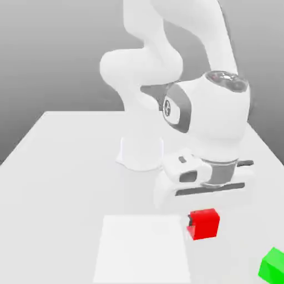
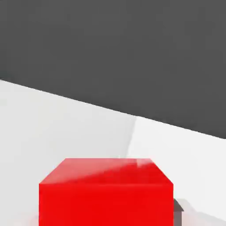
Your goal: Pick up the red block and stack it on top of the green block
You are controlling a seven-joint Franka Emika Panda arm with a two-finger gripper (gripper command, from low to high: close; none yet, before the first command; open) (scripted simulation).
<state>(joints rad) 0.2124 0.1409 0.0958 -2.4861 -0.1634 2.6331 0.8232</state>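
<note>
Arm base (image 1: 140, 152): we note it standing on the table (image 1: 61, 183), far of centre.
Gripper (image 1: 194, 222): directly below the wrist, at the red block.
Red block (image 1: 204, 223): held in the gripper above the table, near of the arm base, toward the exterior view's right.
Green block (image 1: 273, 264): on the table, right of and nearer than the red block, apart from it.
Square patch (image 1: 141, 249): we see it flat on the table, just left of the red block.

a: what's cut off?
b: the green block (image 1: 272, 265) runs past the exterior view's right edge and bottom.
a: and the red block (image 1: 204, 223)?
b: a dark finger hides its side; in the hand view it's (image 2: 106, 194) cropped below.
</note>
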